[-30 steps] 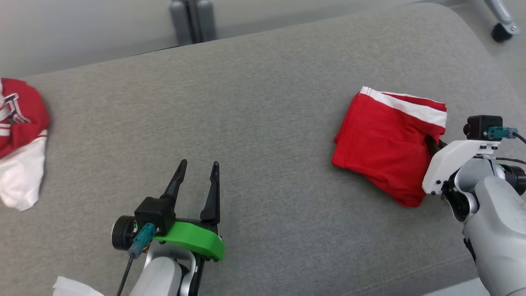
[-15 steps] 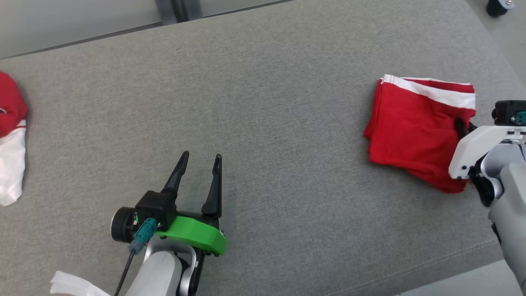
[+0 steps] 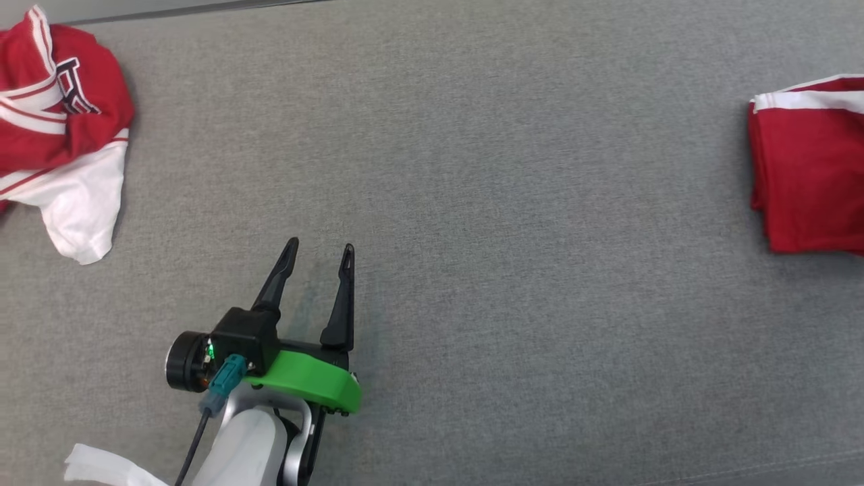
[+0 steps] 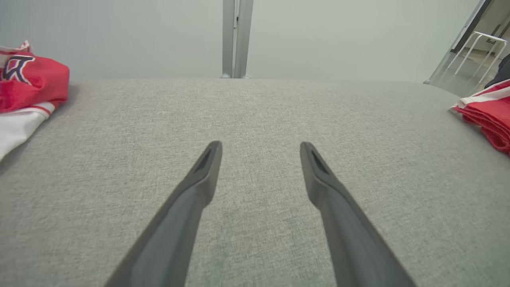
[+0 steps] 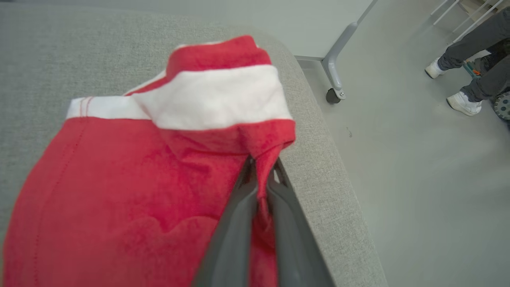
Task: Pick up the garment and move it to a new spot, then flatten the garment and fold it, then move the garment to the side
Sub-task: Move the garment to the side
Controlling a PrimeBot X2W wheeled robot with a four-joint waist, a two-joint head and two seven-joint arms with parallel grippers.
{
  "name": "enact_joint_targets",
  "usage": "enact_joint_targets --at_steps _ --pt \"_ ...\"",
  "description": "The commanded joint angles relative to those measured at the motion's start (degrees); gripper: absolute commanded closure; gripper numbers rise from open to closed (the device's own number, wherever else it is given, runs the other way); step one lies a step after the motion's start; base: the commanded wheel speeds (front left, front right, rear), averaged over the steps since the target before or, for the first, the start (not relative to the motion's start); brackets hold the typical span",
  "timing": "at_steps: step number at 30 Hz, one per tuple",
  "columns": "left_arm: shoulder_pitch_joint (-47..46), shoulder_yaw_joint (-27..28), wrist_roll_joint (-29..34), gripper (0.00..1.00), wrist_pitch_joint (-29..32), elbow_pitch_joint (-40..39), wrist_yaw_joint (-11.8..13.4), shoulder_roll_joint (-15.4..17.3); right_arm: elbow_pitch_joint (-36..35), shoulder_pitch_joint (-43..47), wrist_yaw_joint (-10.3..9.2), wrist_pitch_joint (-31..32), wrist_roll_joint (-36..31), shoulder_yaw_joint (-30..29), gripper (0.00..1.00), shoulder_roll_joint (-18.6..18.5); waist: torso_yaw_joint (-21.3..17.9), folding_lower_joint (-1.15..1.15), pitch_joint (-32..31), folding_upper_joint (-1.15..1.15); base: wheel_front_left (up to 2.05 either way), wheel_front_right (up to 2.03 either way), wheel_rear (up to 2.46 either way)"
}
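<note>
The grey bench (image 3: 472, 169) is carrying two garments: the folded red garment (image 3: 810, 182), lying at its right-hand end beside the edge, and a crumpled red-and-white shirt (image 3: 61, 135) at the left. The head camera is looking further left than a second ago. Of two pincers, the right pincer (image 5: 262, 164) is clamping the folded red garment's corner; the left pincer (image 3: 320, 244) is hanging spread wide, empty.

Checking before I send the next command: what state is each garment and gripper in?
Red fabric garment with white band: folded, corner pinched by the right gripper.
Red-and-white printed jersey: crumpled, unfolded, lying free.
Left gripper: open, empty.
Right gripper: shut on that garment.
</note>
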Motion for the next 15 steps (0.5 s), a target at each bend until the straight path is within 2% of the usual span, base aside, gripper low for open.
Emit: enact_joint_targets --at_steps 1,9,10,11,12,15 --pt "0.42 -0.01 0.08 0.0 0.2 -0.52 0.33 0.42 1.08 -1.19 -0.1 -0.57 -0.83 -0.85 1.0 -0.93 2.29 0.0 1.52 0.0 0.0 0.0 0.0" --pt "1.38 -0.45 0.15 0.0 0.91 -2.56 1.07 0.95 4.69 -5.53 -0.11 -2.33 -7.57 -3.99 1.0 -3.3 3.28 0.0 2.48 0.0 0.0 0.0 0.0" --pt "1.4 -0.57 0.16 0.0 0.97 -2.64 1.07 0.88 4.96 -5.8 -0.11 -2.67 -8.28 -4.45 0.83 -3.42 3.34 0.0 2.47 0.0 0.0 0.0 0.0" --pt "1.46 -0.76 0.13 0.0 1.03 -2.63 1.09 0.79 5.3 -5.97 -0.1 -2.96 -9.02 -5.26 0.53 -3.33 3.46 0.0 2.37 0.0 0.0 0.0 0.0" --pt "1.57 -0.91 0.09 0.0 0.97 -2.59 1.11 0.77 5.54 -6.02 -0.1 -3.31 -9.64 -5.88 0.0 -3.06 3.53 0.0 2.24 0.0 0.0 0.0 0.0" --pt "1.97 -1.14 -0.26 0.0 1.02 -2.35 1.16 0.85 5.87 -5.68 -0.1 -5.34 -11.9 -7.93 0.0 -2.02 3.62 0.0 1.61 0.0 0.0 0.0 0.0"
